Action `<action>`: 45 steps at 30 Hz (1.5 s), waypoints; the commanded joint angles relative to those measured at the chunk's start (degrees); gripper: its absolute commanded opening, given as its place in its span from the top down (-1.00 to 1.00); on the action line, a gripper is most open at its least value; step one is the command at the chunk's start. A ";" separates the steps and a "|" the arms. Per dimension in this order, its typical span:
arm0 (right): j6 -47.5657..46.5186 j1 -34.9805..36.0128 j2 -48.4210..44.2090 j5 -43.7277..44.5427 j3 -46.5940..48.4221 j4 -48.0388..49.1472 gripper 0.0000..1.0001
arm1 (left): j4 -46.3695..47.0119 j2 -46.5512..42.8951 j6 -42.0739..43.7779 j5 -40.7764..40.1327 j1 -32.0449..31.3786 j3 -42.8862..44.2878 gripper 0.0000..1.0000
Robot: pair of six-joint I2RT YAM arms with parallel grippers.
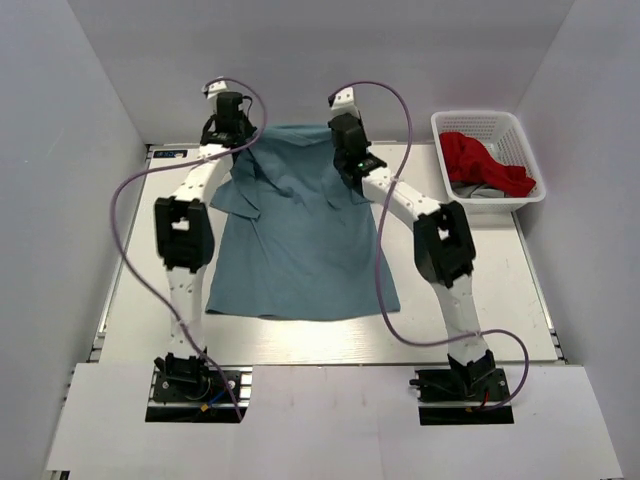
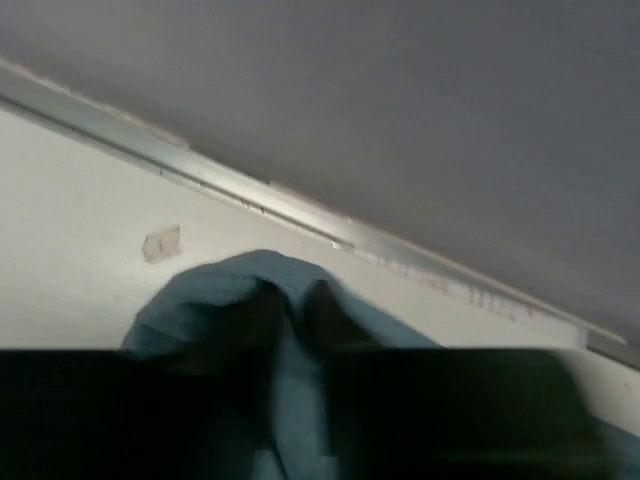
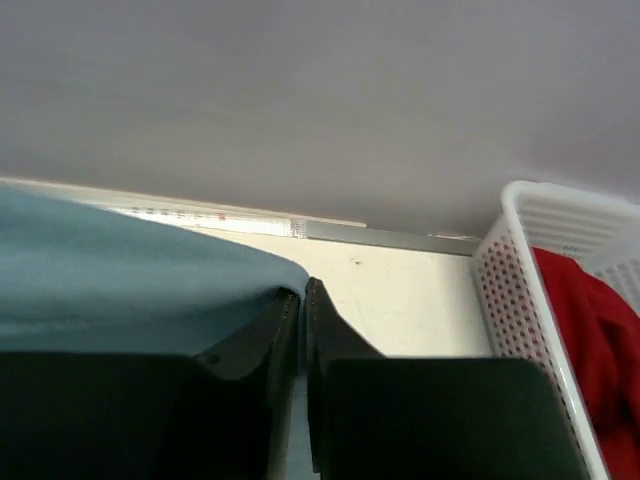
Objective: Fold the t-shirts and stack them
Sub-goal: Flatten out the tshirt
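At the far left of the bench (image 1: 510,290), the left pincer (image 2: 292,300) has a bunch of the t-shirt (image 1: 300,240) between its two fingers, but I cannot tell if they squeeze it or sit loose. The t-shirt lies spread over the middle of the bench, with its top at the far edge and its bottom toward the near edge. The right pincer (image 3: 302,290) is pressed together on the shirt's far right corner. To do this well, I think both top corners should go down flat and even, with no bumps. The white basket (image 1: 478,115) with a red cloth (image 1: 480,160) sits at the far right corner, so keep clear of it.
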 commanded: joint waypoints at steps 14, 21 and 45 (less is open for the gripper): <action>23.91 -10.64 -14.80 -35.60 -10.84 -15.82 -0.81 | -2.68 -11.94 4.78 7.05 -0.76 -9.08 -1.00; 31.65 -8.54 -31.96 -50.82 -38.43 -18.04 -0.81 | 2.28 -31.28 -0.76 15.70 -3.22 -42.04 -1.00; 50.47 -9.14 -38.86 -38.19 -68.21 -17.42 -0.81 | -12.64 -51.48 -15.44 23.49 -10.95 -85.47 -1.00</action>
